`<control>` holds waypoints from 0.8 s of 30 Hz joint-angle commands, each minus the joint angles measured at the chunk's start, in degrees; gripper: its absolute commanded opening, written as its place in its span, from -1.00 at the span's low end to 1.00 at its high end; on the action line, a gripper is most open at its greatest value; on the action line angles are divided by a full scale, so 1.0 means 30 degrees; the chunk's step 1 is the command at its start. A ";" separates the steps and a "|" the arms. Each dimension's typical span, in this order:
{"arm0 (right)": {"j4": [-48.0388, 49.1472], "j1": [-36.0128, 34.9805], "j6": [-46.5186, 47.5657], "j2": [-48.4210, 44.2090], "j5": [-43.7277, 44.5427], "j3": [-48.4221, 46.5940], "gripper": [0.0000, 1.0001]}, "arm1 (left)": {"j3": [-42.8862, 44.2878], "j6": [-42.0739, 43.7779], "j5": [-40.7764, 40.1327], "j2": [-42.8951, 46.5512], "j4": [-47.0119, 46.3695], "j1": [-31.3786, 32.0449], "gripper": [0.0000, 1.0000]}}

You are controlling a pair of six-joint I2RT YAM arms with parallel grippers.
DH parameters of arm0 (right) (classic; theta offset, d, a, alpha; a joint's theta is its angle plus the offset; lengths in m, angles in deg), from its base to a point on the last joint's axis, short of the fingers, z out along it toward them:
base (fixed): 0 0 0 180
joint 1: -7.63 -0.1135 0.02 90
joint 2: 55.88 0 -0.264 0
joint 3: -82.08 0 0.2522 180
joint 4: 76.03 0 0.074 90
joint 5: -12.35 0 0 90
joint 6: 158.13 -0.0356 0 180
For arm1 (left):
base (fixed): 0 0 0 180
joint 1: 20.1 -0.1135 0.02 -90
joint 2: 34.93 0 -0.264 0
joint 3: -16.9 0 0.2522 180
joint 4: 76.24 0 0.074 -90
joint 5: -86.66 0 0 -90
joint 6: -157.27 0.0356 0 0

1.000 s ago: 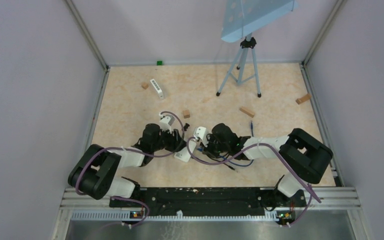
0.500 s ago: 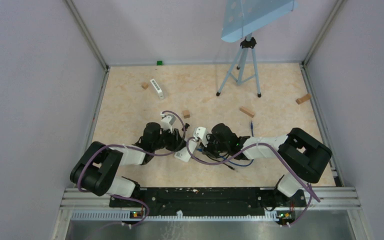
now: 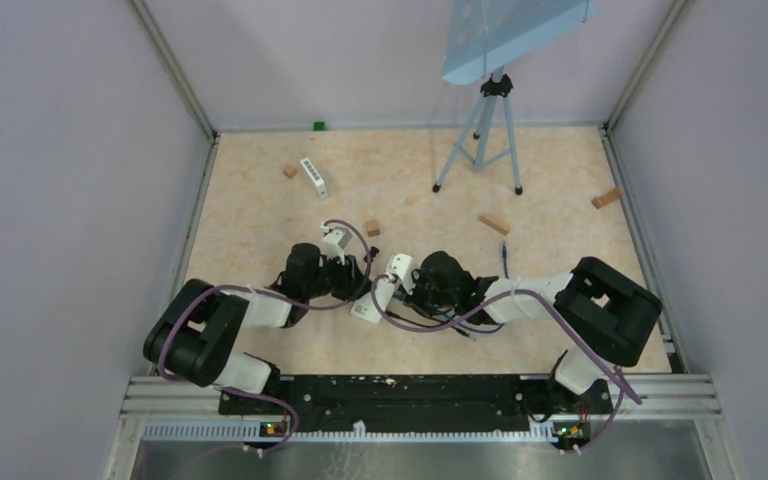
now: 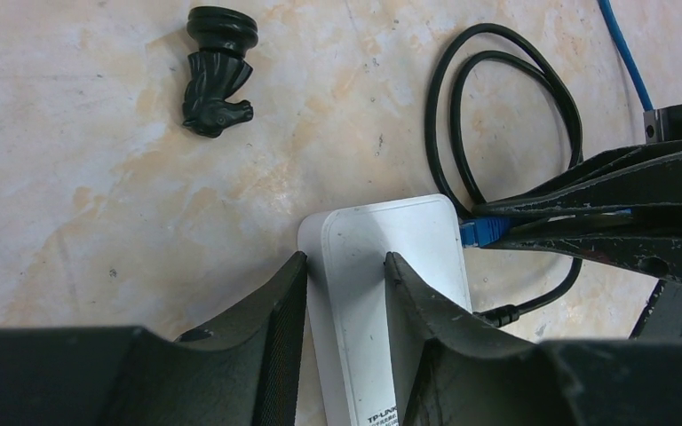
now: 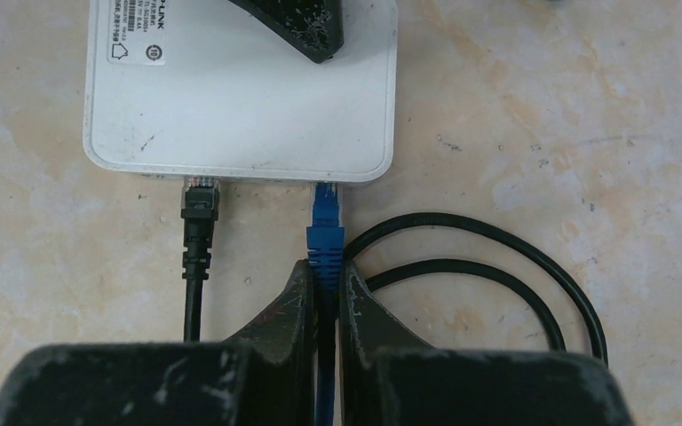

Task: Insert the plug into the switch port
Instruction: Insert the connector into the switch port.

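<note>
- White switch [image 5: 240,98] lies flat on the marbled table [image 5: 542,106].
- Right gripper [image 5: 324,273] is clenched on the blue plug [image 5: 325,222], whose tip meets a port on the switch's edge, beside a black plug [image 5: 199,204].
- Left gripper [image 4: 344,263] is spread, with one finger on the switch's top and the other at its far edge.

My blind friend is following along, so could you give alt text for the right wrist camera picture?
The right arm's fingers pinch a blue plug just behind its head, its tip meeting a port on the edge of a white TP-Link switch. A black plug sits in the port beside it, and a black cable loops on the table.
</note>
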 commanded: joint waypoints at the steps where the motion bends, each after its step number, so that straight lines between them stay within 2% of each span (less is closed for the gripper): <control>1: 0.3133 -0.0588 -0.0711 0.0283 0.1967 0.0041 -1.00 | -0.0208 -0.0155 0.2117 -0.0539 -0.0201 0.0185 -0.17; 14: 0.3835 -0.1649 -0.0339 0.1220 0.1778 -0.1352 -1.00 | -0.0014 -0.0186 0.3513 -0.1436 -0.0579 0.0676 -0.20; 24: 0.5235 -0.1668 -0.2170 0.1658 0.4502 -0.1954 -1.00 | -0.0767 -0.1732 0.3011 -0.1545 0.0056 0.3651 -0.18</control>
